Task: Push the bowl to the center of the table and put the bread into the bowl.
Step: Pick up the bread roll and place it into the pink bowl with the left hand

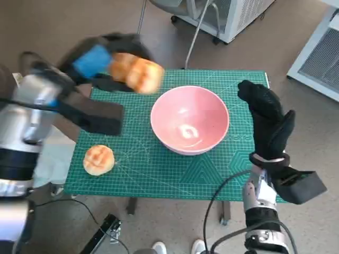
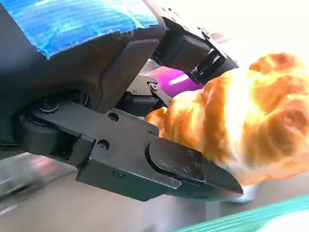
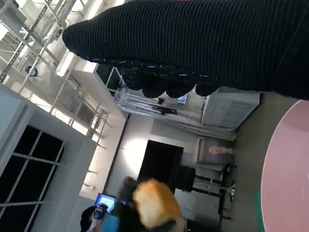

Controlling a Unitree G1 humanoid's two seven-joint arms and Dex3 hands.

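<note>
A pink bowl stands near the middle of the green mat; its rim shows in the right wrist view. My left hand holds a golden croissant-like bread raised above the mat's far left, to the left of the bowl. The wrist view shows the bread gripped between black fingers. A second round bread bun lies on the mat's near left. My right hand, gloved, hovers just right of the bowl holding nothing, fingers extended.
The mat covers a small table with floor all round. A white cabinet on wheels stands beyond the far edge and another white unit at far right. Shoes show at the near edge. Cables hang below the table front.
</note>
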